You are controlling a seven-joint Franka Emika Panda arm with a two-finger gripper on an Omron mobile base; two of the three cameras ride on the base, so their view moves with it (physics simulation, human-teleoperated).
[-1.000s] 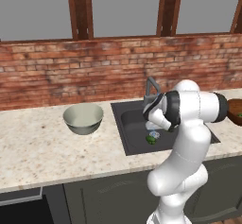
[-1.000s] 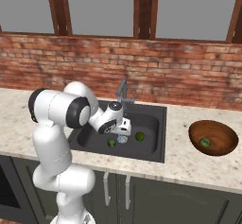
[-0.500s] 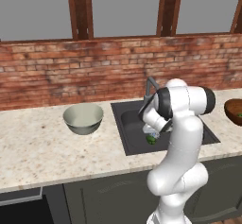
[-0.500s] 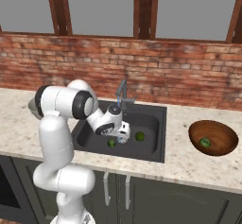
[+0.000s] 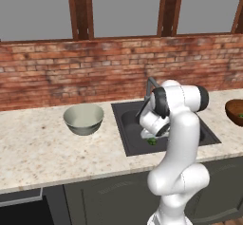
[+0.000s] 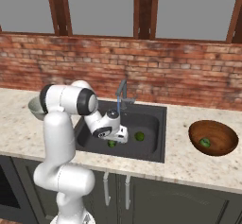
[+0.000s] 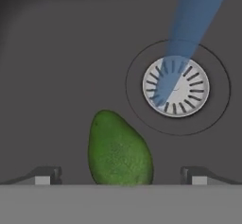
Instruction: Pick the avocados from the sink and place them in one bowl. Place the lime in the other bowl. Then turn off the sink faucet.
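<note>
— While the white arm's two-finger pincer (image 7: 121,175) hangs low inside the dark grey rectangular sink (image 6: 151,119), how do its jaws stand?

— Spread wide, gripping nothing. In the hand view the two dark finger tips (image 7: 45,175) rise far apart at the bottom, and the dark green, bumpy, pear-shaped avocado (image 7: 120,150) lies on the basin floor between them, touching neither.

— Which way does that fruit point?

— Its long axis runs away from the hand, leaning a little: the narrow end points up and to the left in the hand view, the broad end sits nearest the finger tips.

— And around it?

— Just beyond lies the round metal drain (image 7: 176,86), with a blue stream of water (image 7: 189,34) falling onto it. From the right base view, the small, smooth, yellow-green lime (image 6: 139,136) rests on the sink floor to the right of the pincer, near but apart. The slim grey metal faucet (image 6: 122,93) stands at the sink's back edge.

— The bowls?

— On the speckled counter, the reddish-brown wooden bowl (image 6: 215,147) sits right of the sink with a second dark green avocado (image 6: 204,142) inside; the pale grey-green glossy bowl (image 5: 84,119) sits left of it.
</note>
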